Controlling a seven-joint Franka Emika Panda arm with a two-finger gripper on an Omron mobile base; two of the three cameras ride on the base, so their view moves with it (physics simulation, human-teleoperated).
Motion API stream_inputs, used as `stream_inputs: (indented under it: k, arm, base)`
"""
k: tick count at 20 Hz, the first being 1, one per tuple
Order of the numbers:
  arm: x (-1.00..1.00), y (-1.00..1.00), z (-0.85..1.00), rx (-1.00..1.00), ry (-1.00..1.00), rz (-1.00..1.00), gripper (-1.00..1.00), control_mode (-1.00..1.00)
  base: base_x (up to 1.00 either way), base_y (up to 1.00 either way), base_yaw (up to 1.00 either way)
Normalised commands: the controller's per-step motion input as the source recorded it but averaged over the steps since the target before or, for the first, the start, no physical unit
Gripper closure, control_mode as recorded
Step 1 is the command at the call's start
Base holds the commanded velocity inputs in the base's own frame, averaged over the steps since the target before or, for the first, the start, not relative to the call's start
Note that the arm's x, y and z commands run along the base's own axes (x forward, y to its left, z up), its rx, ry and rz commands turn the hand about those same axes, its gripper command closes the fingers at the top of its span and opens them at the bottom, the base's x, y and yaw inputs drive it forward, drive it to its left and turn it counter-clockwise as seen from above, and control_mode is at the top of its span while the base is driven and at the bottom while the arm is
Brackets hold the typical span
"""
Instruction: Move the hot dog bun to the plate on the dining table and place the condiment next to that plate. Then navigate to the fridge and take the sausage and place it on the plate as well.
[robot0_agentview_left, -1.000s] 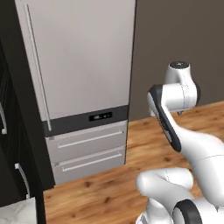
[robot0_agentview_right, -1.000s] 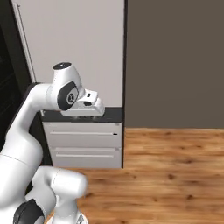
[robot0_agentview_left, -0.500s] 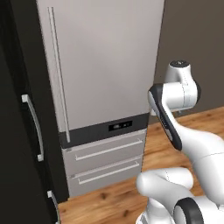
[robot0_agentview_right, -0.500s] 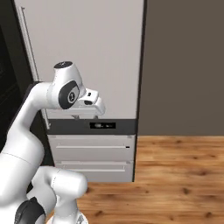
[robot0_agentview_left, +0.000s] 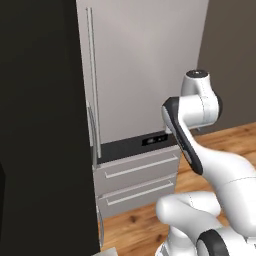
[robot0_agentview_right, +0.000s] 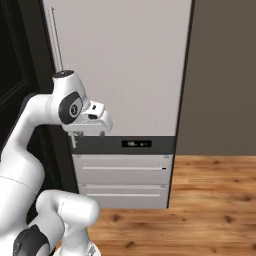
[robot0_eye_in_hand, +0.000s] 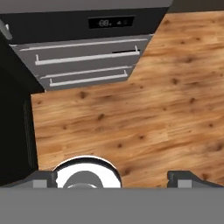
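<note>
A tall black cabinet (robot0_agentview_left: 45, 125) fills the left of the left base view, its door shut, with a pale handle (robot0_agentview_left: 92, 142) at its right edge. It also shows as a dark front (robot0_agentview_right: 20, 60) at the left of the right base view and a dark mass (robot0_eye_in_hand: 13, 122) in the hand view. My gripper (robot0_eye_in_hand: 113, 178) points down at the wooden floor, open, with nothing between its fingertips. The hand (robot0_agentview_right: 92, 120) hangs in front of the grey unit. The hot dog bun, plate, dining table, condiment and sausage are out of view.
Right of the black cabinet stands the tall grey fridge (robot0_agentview_left: 145, 65) with a long vertical handle (robot0_agentview_left: 92, 75), a dark display strip (robot0_agentview_right: 132, 144) and two drawers (robot0_agentview_right: 122, 177). A dark brown wall (robot0_agentview_right: 225, 75) is to its right. Wooden floor (robot0_eye_in_hand: 144, 113) lies open below.
The base has moved, so both base views have shifted right. The black cabinet front now takes up much more of the left. The arm's pose and the open gripper are unchanged.
</note>
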Motion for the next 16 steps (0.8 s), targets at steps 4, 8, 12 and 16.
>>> stream_inputs:
  k: [4, 8, 12, 16]
  arm:
    - [0.06, 0.62, 0.0, 0.16, 0.0, 0.27, -1.0, -1.0]
    - [0.39, 0.74, 0.0, 0.23, -0.02, 0.28, -1.0, -1.0]
    - [0.7, 0.93, 0.0, 0.1, -0.21, 0.09, -1.0, -1.0]
    - [0.88, 0.82, 0.04, -0.01, -0.28, 0.0, -1.0, -1.0]
  base:
    - [0.0, 0.0, 0.0]
    - [0.0, 0.0, 0.0]
    - [0.0, 0.0, 0.0]
    - [0.0, 0.0, 0.0]
